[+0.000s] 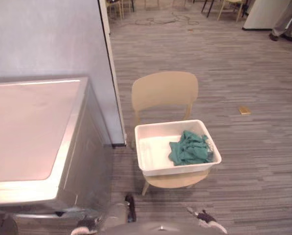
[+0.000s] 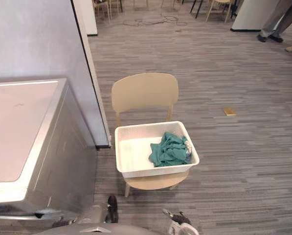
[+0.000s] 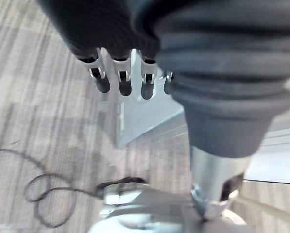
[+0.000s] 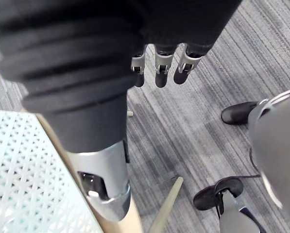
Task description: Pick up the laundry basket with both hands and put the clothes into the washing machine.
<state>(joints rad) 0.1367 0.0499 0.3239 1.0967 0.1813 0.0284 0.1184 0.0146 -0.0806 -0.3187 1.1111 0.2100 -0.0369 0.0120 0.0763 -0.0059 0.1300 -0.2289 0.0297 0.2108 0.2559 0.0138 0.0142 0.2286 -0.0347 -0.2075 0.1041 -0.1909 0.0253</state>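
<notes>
"Well, what could go wrong?"

"Both hands hang empty, fingers straight: left hand [image 3: 123,80], right hand [image 4: 160,73]. One white latticed plastic laundry basket [image 1: 177,171] sits on one pale wooden chair [image 1: 164,90], with one crumpled teal cloth heap [image 1: 190,148] bunched toward its right side; an uneven lift could tip it. One silver-grey washing machine [image 1: 33,132], apparently closed, would block loading."

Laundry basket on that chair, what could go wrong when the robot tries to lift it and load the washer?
The green clothes lie bunched at one end of the white laundry basket, so it may tilt when lifted. The basket covers most of the seat of the beige chair; a clumsy touch might slide it off. The top of the washing machine looks shut, and with the left hand and right hand both carrying, neither could open it.
</notes>
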